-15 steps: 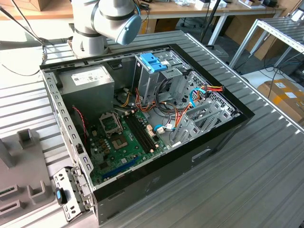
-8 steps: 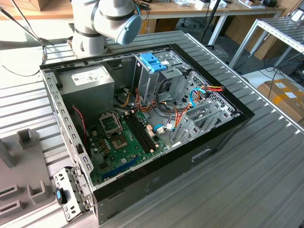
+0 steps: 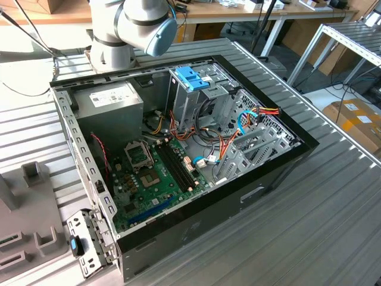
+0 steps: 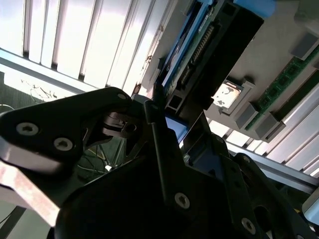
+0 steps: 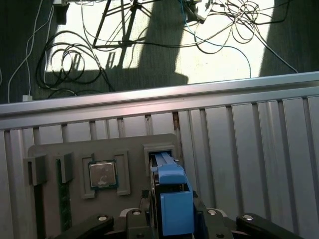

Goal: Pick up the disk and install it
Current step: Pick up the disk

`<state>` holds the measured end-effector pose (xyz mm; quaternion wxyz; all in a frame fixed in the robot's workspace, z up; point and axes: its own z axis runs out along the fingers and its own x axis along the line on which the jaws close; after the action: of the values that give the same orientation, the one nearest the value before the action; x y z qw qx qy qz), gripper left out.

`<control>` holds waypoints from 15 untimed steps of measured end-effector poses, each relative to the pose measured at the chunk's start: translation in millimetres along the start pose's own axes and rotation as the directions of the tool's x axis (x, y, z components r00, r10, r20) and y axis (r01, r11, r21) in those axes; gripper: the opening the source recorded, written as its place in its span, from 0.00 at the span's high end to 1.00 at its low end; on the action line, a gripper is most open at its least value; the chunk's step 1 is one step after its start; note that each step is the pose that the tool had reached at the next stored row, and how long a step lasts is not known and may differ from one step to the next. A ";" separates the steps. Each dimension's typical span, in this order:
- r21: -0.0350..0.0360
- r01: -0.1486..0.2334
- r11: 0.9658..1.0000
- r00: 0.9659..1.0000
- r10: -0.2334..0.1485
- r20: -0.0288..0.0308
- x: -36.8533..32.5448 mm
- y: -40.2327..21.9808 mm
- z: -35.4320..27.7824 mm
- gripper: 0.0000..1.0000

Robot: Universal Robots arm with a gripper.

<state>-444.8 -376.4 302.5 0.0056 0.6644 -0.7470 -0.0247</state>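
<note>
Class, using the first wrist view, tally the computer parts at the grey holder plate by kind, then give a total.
Disk: 1
Processor chip: 1
Memory stick: 1
Total: 3

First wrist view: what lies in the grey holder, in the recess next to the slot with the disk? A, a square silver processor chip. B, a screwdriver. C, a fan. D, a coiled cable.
A: a square silver processor chip lies flat in its own recess of the grey holder, beside the slot where the disk stands on edge.
</note>
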 end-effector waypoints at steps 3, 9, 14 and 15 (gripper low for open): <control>0.000 0.000 1.000 1.000 0.000 0.000 0.1 0.0 1.7 0.58; 0.000 0.000 1.000 1.000 0.000 0.000 0.1 0.0 4.0 0.58; 0.000 0.000 1.000 1.000 0.000 0.000 0.2 -0.1 6.0 0.58; 0.000 0.000 1.000 1.000 0.000 0.000 0.2 -0.1 6.3 0.58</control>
<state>-445.0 -376.4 296.2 0.0056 0.6644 -0.7469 -0.0247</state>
